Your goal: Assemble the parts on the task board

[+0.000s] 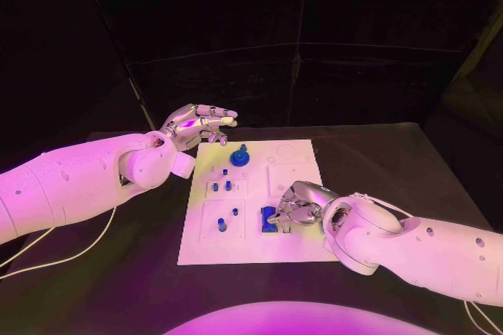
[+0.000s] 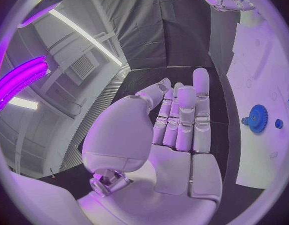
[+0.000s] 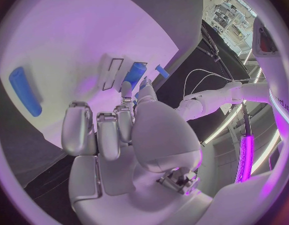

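The white task board lies mid-table. A blue gear stands near its far edge, and several small blue pegs stand in its left half. A blue block sits near the board's near middle. My right hand is low over the board with thumb and a finger close together by this block; the other fingers are curled in. A blue cylinder lies on the board beside that hand. My left hand hovers above the board's far left corner, holding nothing.
The black table surrounds the board, with bare room to its right and behind it. A white cable runs over the table's left side under my left arm. My right forearm covers the table's near right.
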